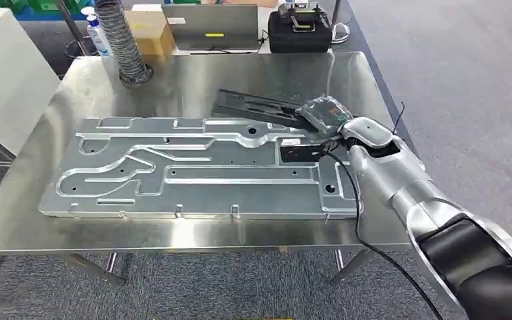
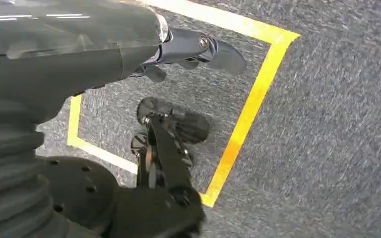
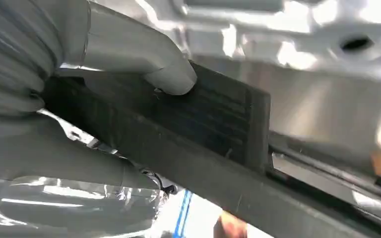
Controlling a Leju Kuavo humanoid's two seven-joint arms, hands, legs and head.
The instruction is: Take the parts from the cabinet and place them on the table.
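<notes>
A black ribbed part (image 3: 198, 129) is gripped by the right robot hand (image 3: 129, 64) above the table (image 1: 173, 230); release remains outstanding. The left robot hand (image 2: 198, 52) hangs with fingers apart, holding nothing.

Mostly bare metal on my screen, with matt black against it.

I see the table (image 1: 193, 83) as brushed steel, glossy with glare; on it lies a large silver plate (image 1: 200, 170), smooth machined metal. The black part (image 3: 213, 119) under my right hand (image 3: 129, 54) looks matt and finely ribbed. Below the table, the carpet (image 2: 337, 129) is grey, rough cloth.
</notes>
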